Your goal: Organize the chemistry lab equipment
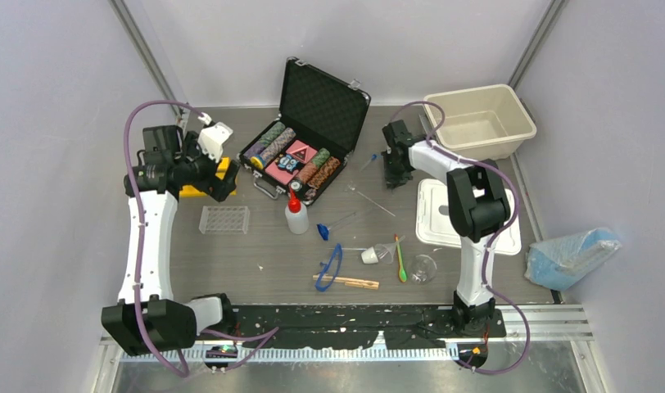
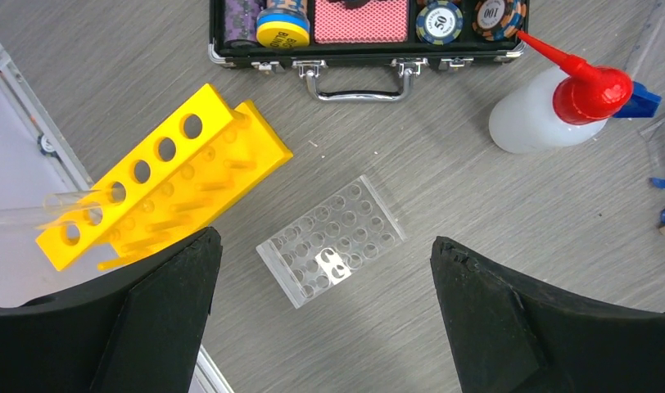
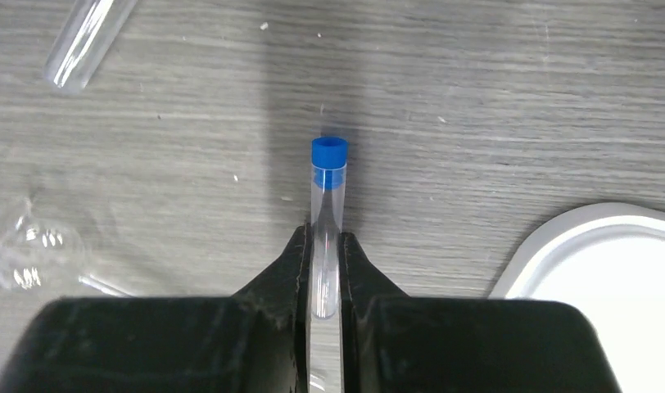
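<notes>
My right gripper (image 3: 326,239) is shut on a clear blue-capped tube (image 3: 328,192), which lies lengthwise between the fingers just above the table with its cap pointing away. In the top view this gripper (image 1: 395,173) is down at the table, right of the poker chip case. My left gripper (image 2: 325,239) hangs open and empty behind the clear tube rack (image 2: 333,237), above the yellow tube rack (image 2: 161,176), which has two glass tubes near one end. The red-capped white squeeze bottle (image 1: 295,214) stands mid-table. Blue goggles (image 1: 331,266), funnel (image 1: 377,254), wooden clamp (image 1: 346,282) and green spatula (image 1: 400,262) lie near the front.
An open black case of poker chips (image 1: 305,131) sits at the back centre. A beige bin (image 1: 481,120) is at the back right, with a white lid (image 1: 444,214) in front of it. A loose clear tube (image 3: 88,41) lies near my right gripper. A blue bag (image 1: 571,254) lies at far right.
</notes>
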Controlling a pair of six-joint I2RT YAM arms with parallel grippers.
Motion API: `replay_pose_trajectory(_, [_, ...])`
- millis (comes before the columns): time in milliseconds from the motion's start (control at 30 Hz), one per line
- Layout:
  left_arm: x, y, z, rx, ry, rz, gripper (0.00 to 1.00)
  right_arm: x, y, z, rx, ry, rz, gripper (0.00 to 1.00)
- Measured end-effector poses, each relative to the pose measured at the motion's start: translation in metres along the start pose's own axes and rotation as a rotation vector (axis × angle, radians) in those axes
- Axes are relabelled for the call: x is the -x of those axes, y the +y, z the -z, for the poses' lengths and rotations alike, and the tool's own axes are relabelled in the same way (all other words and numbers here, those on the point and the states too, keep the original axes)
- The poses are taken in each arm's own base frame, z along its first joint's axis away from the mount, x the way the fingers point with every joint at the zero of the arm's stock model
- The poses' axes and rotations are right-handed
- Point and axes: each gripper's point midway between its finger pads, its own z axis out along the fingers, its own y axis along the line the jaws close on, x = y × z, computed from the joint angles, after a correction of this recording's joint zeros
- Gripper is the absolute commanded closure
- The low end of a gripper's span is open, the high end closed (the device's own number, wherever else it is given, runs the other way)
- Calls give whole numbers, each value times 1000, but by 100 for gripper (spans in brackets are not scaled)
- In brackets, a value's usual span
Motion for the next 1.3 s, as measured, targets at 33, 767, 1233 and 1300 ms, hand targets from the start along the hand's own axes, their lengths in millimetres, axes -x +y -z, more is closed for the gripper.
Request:
replay_pose_trajectory(33, [0, -1, 1, -7, 9, 10, 0, -1, -2, 2, 21, 8, 9, 95])
replay_pose_trajectory(767, [127, -125, 74, -594, -257, 175, 23, -15, 216, 343, 981, -722, 950, 95])
replay_pose_trajectory(1233, [103, -178, 58, -791, -133, 487, 51, -53, 253, 356, 996, -748, 1083, 95])
replay_pose_trajectory(1300, [105, -178, 60, -790, -144, 487, 52, -56, 255, 356, 998, -747, 1089, 95])
